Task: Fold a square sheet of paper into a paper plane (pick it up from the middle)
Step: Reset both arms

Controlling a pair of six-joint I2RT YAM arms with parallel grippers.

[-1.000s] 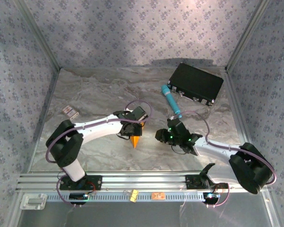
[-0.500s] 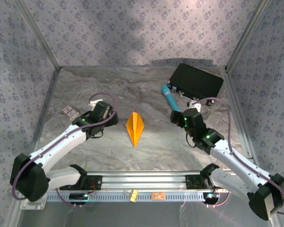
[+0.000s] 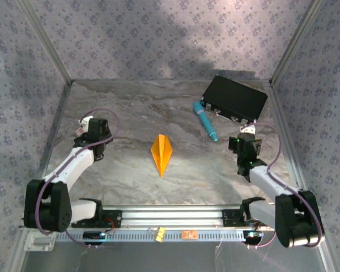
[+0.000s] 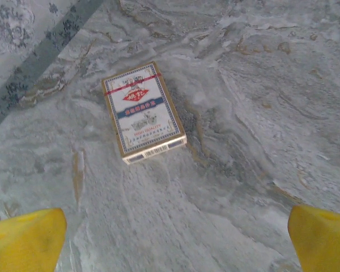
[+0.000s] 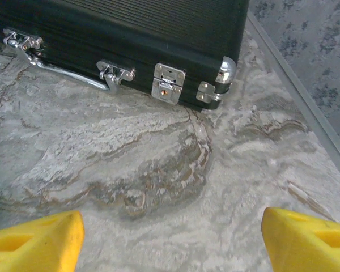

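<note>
Top external view: on the marble worktop (image 3: pixel 130 107), a black case (image 3: pixel 235 99) sits at the far right. Since half a second ago the left end effector (image 4: pixel 175 243), fingers spread wide, has swung out over a card pack (image 4: pixel 143 111). The right end effector (image 5: pixel 173 238), also spread, has drawn back to face the case. The paper plane (image 3: pixel 161 153) lies unmoved mid-worktop, nose toward the bases.
</note>
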